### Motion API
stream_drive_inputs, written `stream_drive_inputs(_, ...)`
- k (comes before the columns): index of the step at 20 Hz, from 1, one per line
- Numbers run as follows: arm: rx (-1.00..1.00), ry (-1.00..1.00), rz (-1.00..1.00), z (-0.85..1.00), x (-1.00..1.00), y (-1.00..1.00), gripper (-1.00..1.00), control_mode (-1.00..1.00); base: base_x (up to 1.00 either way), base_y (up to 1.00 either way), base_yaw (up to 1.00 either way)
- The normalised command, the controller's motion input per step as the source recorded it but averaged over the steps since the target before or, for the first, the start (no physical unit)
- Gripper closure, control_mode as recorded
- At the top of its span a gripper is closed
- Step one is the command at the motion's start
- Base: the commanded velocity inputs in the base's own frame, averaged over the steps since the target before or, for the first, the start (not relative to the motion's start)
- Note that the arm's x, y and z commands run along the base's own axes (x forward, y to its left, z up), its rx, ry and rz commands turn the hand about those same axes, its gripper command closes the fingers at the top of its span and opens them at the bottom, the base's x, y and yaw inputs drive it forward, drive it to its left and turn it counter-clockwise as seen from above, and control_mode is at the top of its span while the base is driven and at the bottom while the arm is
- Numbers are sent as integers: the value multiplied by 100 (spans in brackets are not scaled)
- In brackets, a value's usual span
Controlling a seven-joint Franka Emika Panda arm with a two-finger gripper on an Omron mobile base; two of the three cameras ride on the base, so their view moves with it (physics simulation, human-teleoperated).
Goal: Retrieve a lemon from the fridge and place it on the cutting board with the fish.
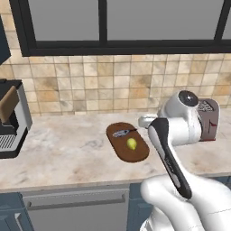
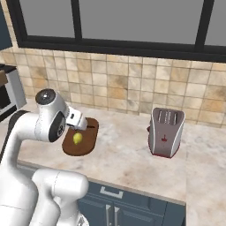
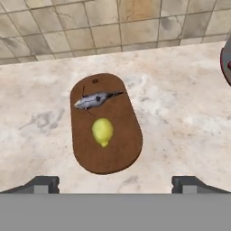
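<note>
Small yellow-green oval lemon (image 3: 103,131) lies on the dark reddish-brown oblong wooden cutting board (image 3: 124,149), about mid-board, just beside the slim silvery-grey fish (image 3: 93,100), not touching it. Board sits mid-depth on the beige marbled bench (image 3: 180,122), wall side tiled. Pincer (image 3: 115,184) above the board's near end, tips wide apart, gripping nothing. Silver-and-dark-red toaster (image 2: 166,131) well apart toward the bench's right end. No readable writing or brands.
</note>
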Motion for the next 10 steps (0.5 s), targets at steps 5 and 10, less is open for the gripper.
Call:
stream_drive_inputs(5, 2, -17, 0, 70, -100, 3, -100, -100, 0, 0, 0)
stream_drive_inputs(10, -4, 10, 0, 38, -46, 6, -100, -100, 0, 0, 0)
